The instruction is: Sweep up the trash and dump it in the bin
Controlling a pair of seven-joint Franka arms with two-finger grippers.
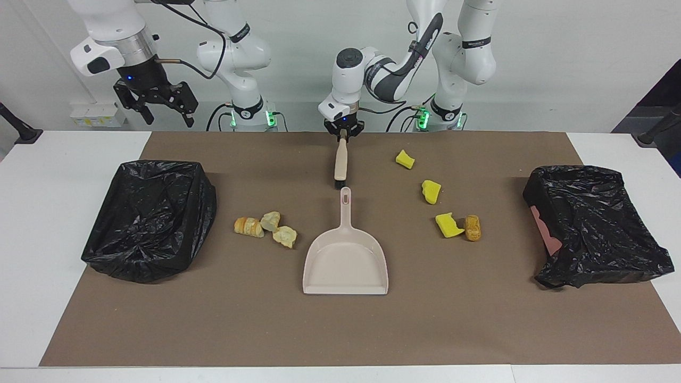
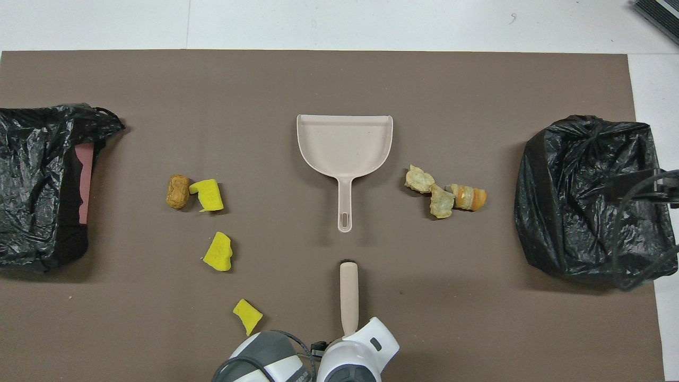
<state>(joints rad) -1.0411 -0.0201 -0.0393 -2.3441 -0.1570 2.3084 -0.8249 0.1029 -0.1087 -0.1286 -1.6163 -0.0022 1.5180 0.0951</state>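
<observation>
My left gripper (image 1: 343,134) is shut on the end of a beige brush handle (image 1: 340,161), with the dark bristles down on the mat next to the handle of the beige dustpan (image 1: 346,260). The brush (image 2: 348,294) and dustpan (image 2: 345,148) also show in the overhead view. Three yellow sponge chunks (image 1: 405,158) (image 1: 431,191) (image 1: 448,225) and a brown roll (image 1: 472,227) lie toward the left arm's end. Three pale bread pieces (image 1: 248,226) (image 1: 270,221) (image 1: 285,236) lie toward the right arm's end. My right gripper (image 1: 157,103) is open and empty, raised in the air, waiting.
A bin lined with a black bag (image 1: 149,218) stands at the right arm's end of the brown mat. A second black-bagged bin (image 1: 590,223), with a pink side showing, stands at the left arm's end. White table edge (image 1: 32,213) surrounds the mat.
</observation>
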